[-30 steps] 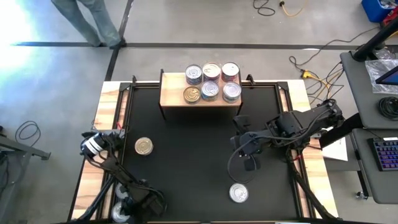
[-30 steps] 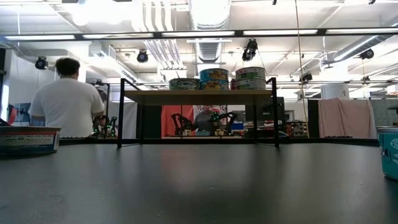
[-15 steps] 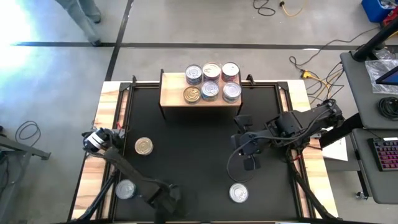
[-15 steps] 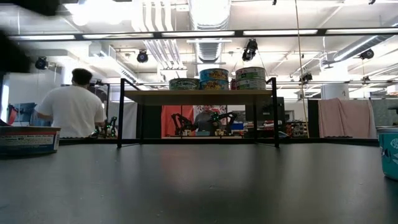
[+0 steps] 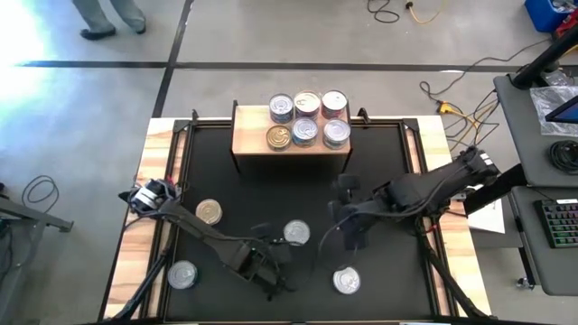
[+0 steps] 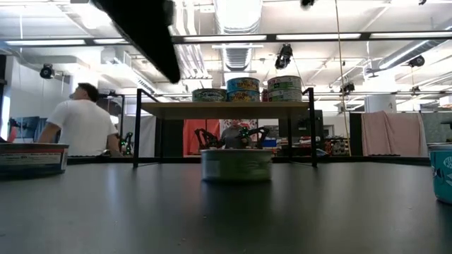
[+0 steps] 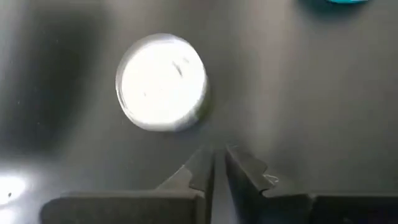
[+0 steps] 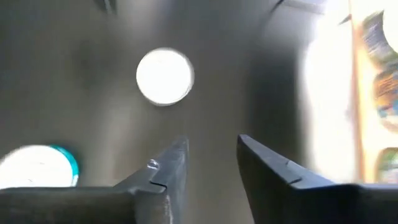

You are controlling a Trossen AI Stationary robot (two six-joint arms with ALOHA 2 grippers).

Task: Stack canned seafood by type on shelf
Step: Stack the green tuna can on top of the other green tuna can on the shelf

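- Currently we see the shelf [image 5: 291, 134] at the far edge of the black mat [image 5: 271, 194], carrying six cans [image 5: 307, 118] in two rows, some stacked to different heights in the low view, probably grouped by type.
- Four cans lie loose on the mat: a gold-lidded one [image 5: 209, 213] at left, a silver one [image 5: 296, 233] mid-mat, another silver one [image 5: 181, 274] near the left front edge, and a teal-sided one [image 5: 346, 281] near the front.
- Our left gripper [image 5: 275, 271] sits low over the mat just beside the mid-mat can; the left wrist view shows its fingers [image 7: 200, 169] pressed together, gripping nothing, with that can [image 7: 163, 81] standing free ahead of them.
- We judge that the mid-mat can stands there as a handover spot, within the right arm's reach toward the shelf.
- Our right gripper [image 5: 355, 236] hovers over the mat to the right of the mid-mat can and behind the teal one, fingers [image 8: 166, 168] parted a little with bare mat between them, so it carries nothing.
- The right wrist view has the silver can [image 8: 164, 76] ahead and the teal can [image 8: 38, 165] off to the side, so we guess the silver one is its next pick.
- Shelf room is left on its left half, likely for the gold type beside the gold can [image 5: 278, 137] already up there.
- A person [image 6: 83, 127] stands in the room behind, well apart from the table.
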